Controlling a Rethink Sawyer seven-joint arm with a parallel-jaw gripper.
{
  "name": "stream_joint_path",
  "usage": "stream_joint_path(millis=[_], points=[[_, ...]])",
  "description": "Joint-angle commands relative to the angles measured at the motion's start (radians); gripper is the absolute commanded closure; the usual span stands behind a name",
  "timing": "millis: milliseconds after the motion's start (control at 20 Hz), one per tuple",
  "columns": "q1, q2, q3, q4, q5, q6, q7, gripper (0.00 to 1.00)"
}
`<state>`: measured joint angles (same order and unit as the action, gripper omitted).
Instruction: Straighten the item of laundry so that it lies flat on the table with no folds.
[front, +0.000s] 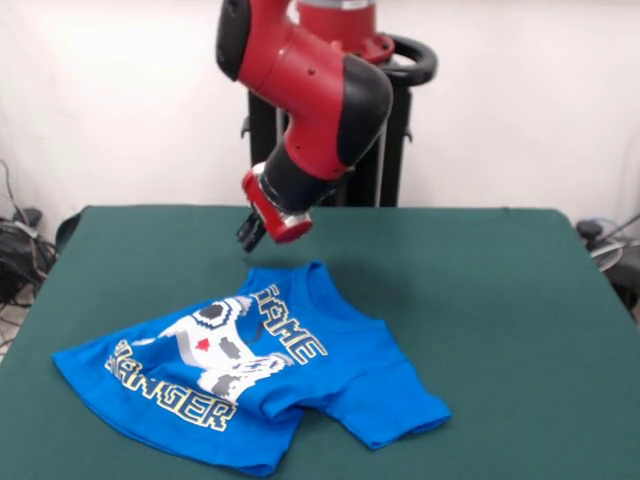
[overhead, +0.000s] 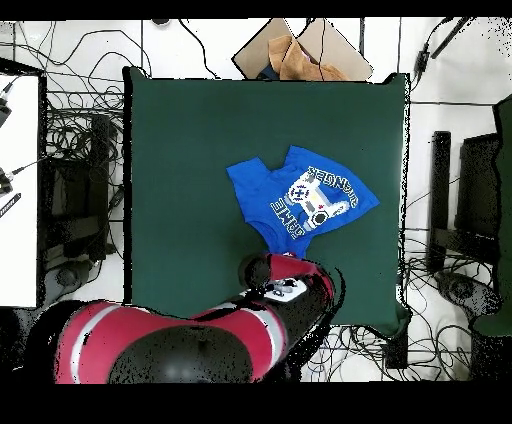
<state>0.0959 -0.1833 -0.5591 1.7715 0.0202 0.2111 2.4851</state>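
Front and overhead views of a single arm poised over a crumpled garment. The blue T-shirt (front: 262, 385) lies on the green table (front: 500, 300), print side up, toward the camera-side half of the table in the front view; in the overhead view it sits right of the table's centre, just beyond the arm's wrist. The gripper (front: 252, 232) hangs above the cloth surface, clear of the fabric, close to the collar edge of the shirt; its fingers are too dark and small to tell whether they are spread or closed. The key relation: the shirt lies directly ahead of the gripper, away from the robot's base, with its long axis running obliquely across the table from the hem corner at lower left in the front view toward the sleeve at lower right. One sleeve region appears folded under near the lower middle, so the garment is judged not yet flat; a short downward reach to the nearest edge seems sufficient.
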Motion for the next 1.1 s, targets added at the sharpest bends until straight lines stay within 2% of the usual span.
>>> stream_joint_path(millis=[50, 300, 600, 700, 800, 950, 1100], points=[[0.081, 0.096, -0.086, -0.122, 0.087, 0.128, 0.188, 1.00], [0.042, 0.049, -0.041, -0.103, 0.095, 0.131, 0.163, 1.00], [-0.072, -0.075, 0.079, -0.061, 0.054, 0.142, 0.062, 1.00], [-0.163, -0.148, 0.179, -0.015, 0.032, 0.107, 0.007, 1.00], [-0.318, -0.240, 0.346, 0.052, -0.007, 0.051, -0.082, 1.00], [-0.510, -0.307, 0.547, 0.117, -0.055, 0.015, -0.162, 1.00], [-0.583, -0.328, 0.619, 0.131, -0.100, 0.007, -0.165, 1.00]])
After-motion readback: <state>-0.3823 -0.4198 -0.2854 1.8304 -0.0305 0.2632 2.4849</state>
